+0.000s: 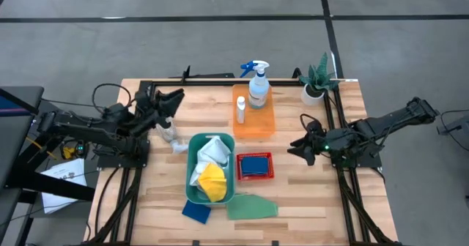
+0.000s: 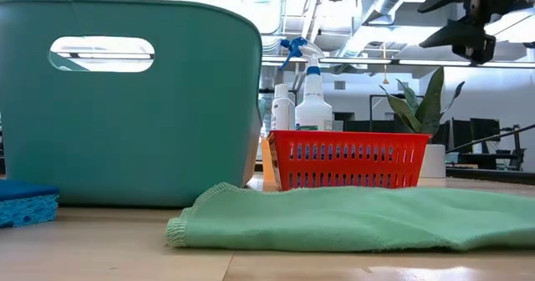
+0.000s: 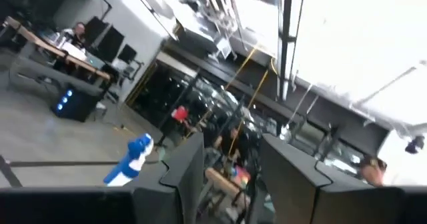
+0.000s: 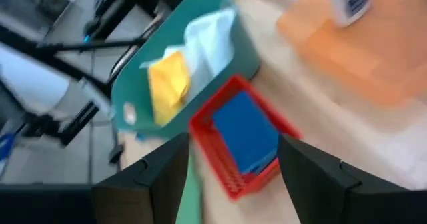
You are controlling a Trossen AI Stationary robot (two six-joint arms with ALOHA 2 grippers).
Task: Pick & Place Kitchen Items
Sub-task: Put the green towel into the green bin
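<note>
Left gripper [image 1: 174,99] raised at table's left rear, fingers apart, empty | teal bin [image 1: 192,187] centre with white cloth [image 1: 212,152], yellow cloth [image 1: 212,180] | blue sponge [image 1: 196,211], green cloth [image 1: 251,206] in front | red basket [image 1: 254,165] holding sponge | spray bottle [image 1: 258,85], small white bottle [image 1: 240,110] on orange tray [image 1: 258,123] | right gripper [image 1: 299,148] beside basket, fingers apart, empty

place: lab/office hall | evidence: exposed ceiling ducts [image 2: 393,13]; desks with monitors [image 3: 100,41]; concrete floor [image 1: 183,41]
</note>
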